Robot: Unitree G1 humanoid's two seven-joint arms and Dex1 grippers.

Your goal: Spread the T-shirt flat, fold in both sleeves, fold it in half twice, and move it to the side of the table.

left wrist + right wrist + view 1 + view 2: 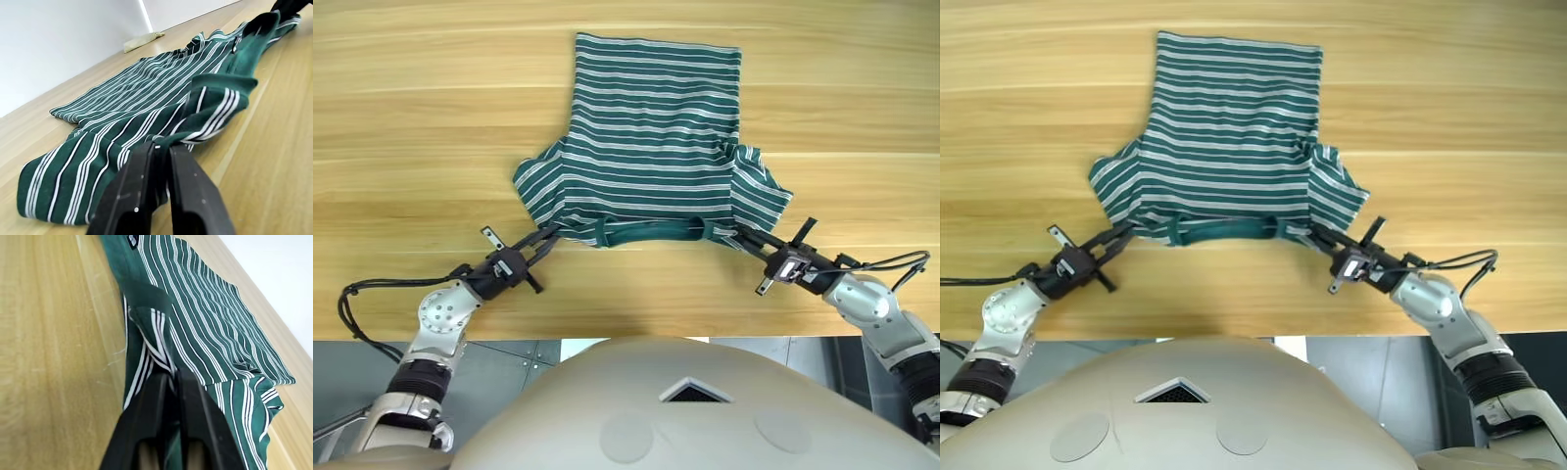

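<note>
Left gripper [551, 233] and right gripper [742, 236] each held fingers clamped on the T-shirt [651, 127] either side of its collar, garment lying on the surface [421, 117].

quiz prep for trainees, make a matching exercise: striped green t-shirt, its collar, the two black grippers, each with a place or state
1. green and white striped T-shirt
2. dark green collar band
3. black two-finger left gripper
4. black two-finger right gripper

A. shut on shirt, robot's right
B. shirt's near edge, between grippers
C. on the light wooden table
D. shut on shirt, robot's left

Pairs: 1-C, 2-B, 3-D, 4-A
</note>
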